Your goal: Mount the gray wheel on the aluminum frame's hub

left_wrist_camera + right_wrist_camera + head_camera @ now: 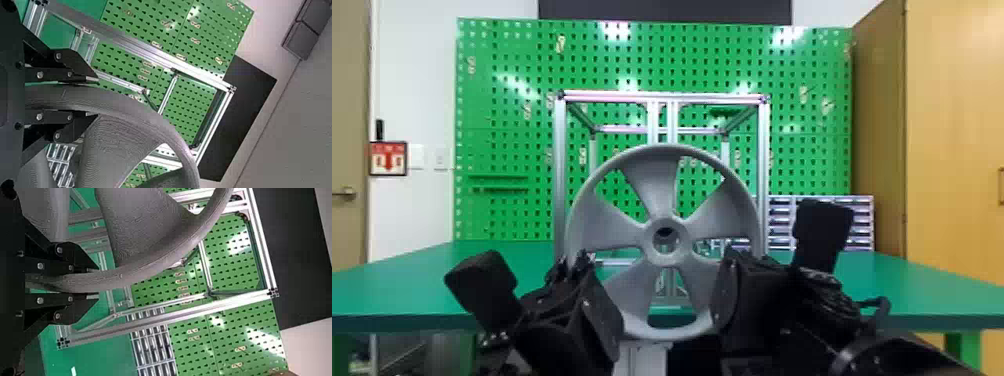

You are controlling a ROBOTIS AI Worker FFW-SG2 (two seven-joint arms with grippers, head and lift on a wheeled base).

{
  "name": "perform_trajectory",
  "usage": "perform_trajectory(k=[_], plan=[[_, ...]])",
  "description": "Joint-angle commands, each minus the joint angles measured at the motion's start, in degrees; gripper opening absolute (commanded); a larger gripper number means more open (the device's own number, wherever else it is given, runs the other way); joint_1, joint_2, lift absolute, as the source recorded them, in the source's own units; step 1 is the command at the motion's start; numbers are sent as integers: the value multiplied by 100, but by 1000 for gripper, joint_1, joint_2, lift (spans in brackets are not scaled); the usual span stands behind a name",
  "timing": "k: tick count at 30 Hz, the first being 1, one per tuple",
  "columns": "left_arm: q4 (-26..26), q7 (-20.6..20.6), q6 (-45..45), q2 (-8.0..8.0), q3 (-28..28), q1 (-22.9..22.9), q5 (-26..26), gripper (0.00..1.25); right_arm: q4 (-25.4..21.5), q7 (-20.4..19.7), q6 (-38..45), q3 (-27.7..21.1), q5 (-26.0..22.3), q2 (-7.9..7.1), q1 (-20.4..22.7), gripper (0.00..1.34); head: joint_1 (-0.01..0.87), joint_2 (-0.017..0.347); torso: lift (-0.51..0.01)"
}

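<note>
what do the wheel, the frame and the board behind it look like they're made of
Wheel: probably matte gray plastic, perhaps 3D printed, going by the fine layer-like lines on its spokes.
Frame: aluminum profile, it seems, with a silvery sheen and grooves along the bars.
Board: green, glossy, evenly punched; likely painted metal given the bright reflections, though coated plastic is possible.
</note>
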Motion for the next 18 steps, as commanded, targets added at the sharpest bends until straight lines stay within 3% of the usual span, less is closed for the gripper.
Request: perform_trajectory(k=[1,18], plan=[[16,-1,10,-8,2,-56,-11,324,23,0,-9,9,10,5,-38,241,-5,6,-499],[465,-133,-78,-52,-25,-355,-19,325,357,0,-88,0,19,5,-205,241,-5,6,-499]])
